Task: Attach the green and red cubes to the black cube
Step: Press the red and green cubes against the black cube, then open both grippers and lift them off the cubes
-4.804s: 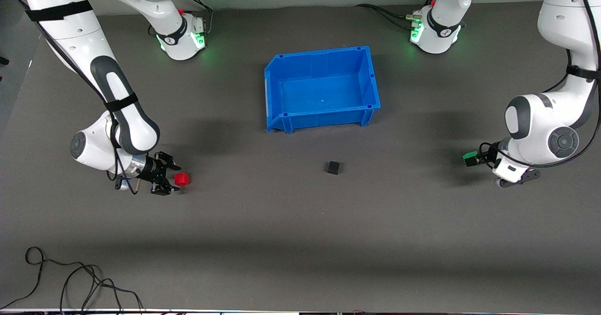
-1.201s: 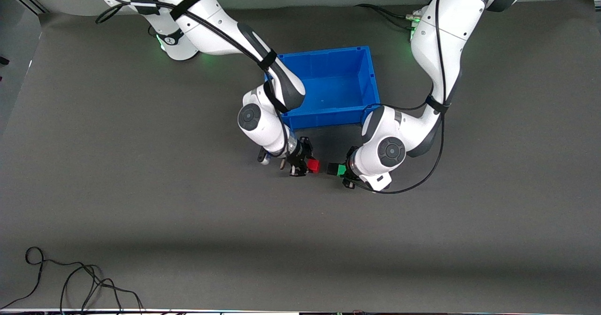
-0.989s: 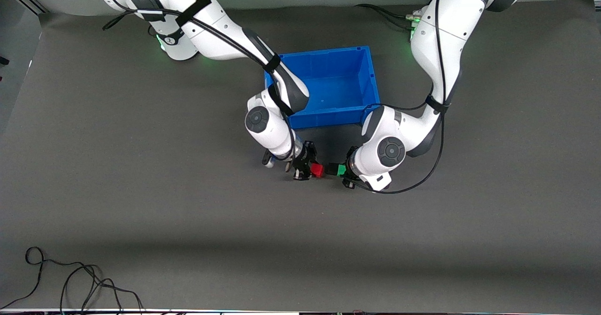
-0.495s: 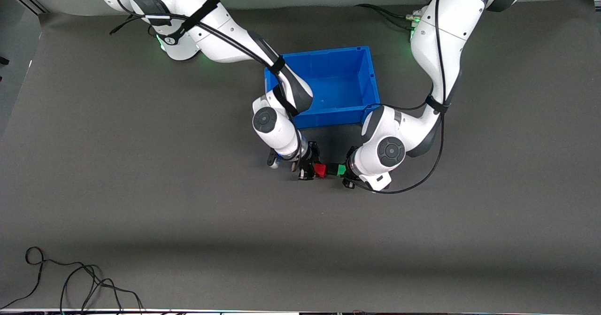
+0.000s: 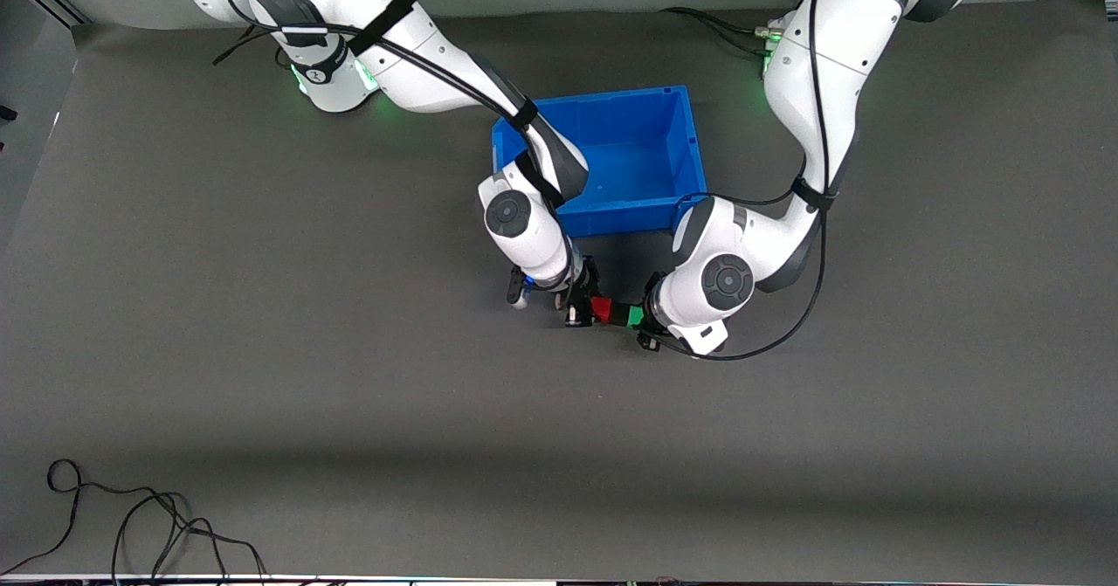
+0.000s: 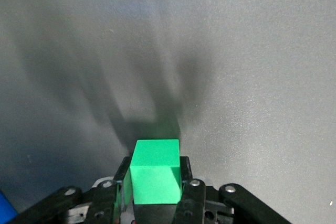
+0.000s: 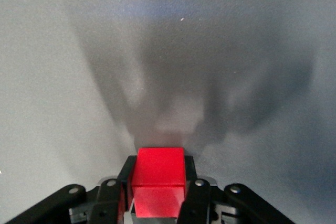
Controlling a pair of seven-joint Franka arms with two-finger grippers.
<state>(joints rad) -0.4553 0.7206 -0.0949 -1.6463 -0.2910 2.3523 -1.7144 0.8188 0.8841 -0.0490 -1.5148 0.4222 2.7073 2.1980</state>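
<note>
- Since the frame half a second back, the right arm has brought its red cube the last bit toward the centre of the frame, closing the gap to the green cube; the left arm has kept its place.
- Right tool: clamped on the red cube, low over the desk just below the frame's centre. In the right wrist view the cube sits squeezed between the two fingers, with its far end sticking out past them.
- Left tool: clamped on the green cube, facing the right tool at the same height in the frame. In the left wrist view the cube is pinched the same way.
- Black cube: only a small dark block shows in the narrow space between the red and green cubes, in line with both. Whether each coloured cube presses right against it cannot be told.
- Blue bin: upper middle of the frame, farther from the front camera than the three cubes; the right arm's forearm crosses over one corner of it.
- Cable: loose black loops on the desk in the lower corner of the frame at the right arm's end.
</note>
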